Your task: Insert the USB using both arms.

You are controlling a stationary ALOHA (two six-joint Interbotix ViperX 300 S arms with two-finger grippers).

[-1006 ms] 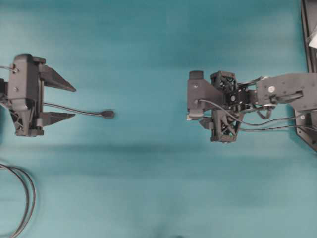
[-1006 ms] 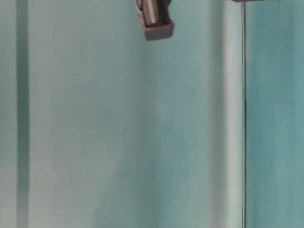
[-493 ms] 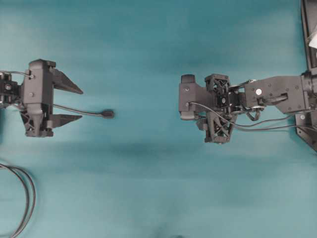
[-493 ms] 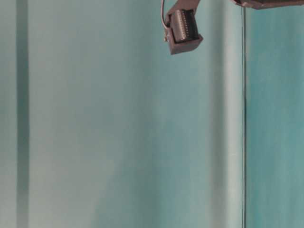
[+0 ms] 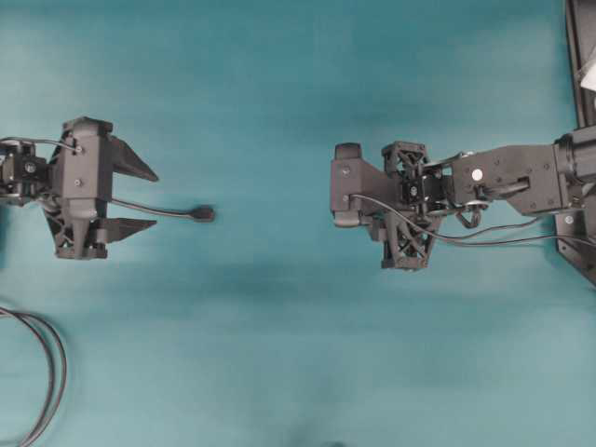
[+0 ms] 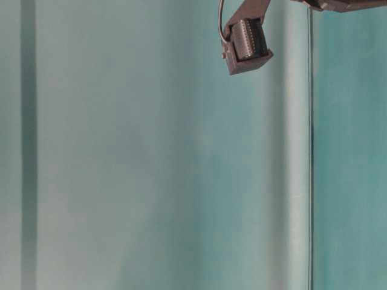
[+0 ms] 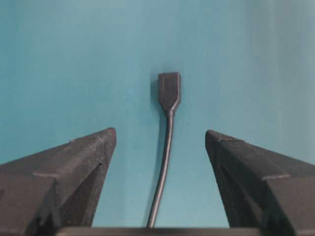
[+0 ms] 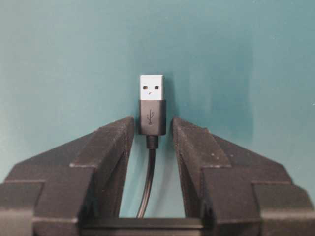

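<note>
The USB (image 8: 151,105) lies on the teal table, silver tip pointing away from the camera and thin dark cable running back between the fingers. My right gripper (image 8: 153,120) flanks its dark body with a narrow gap on each side, so it is open and holds nothing. In the overhead view the right arm's wrist (image 5: 346,197) hides the USB and the fingers. My left gripper (image 5: 155,198) is open wide at the left. The dark socket (image 5: 202,214) lies just beyond its fingertips. In the left wrist view the socket (image 7: 169,91) and its cable sit centred between the spread fingers (image 7: 93,152).
A thick black cable loop (image 5: 51,372) lies at the lower left edge. A dark frame (image 5: 579,93) runs along the right edge. The table-level view shows only part of the right wrist (image 6: 248,45) against the teal backdrop.
The right arm has slid left and its jaws have narrowed around the USB. The left gripper has edged right toward the socket, still wide open.
</note>
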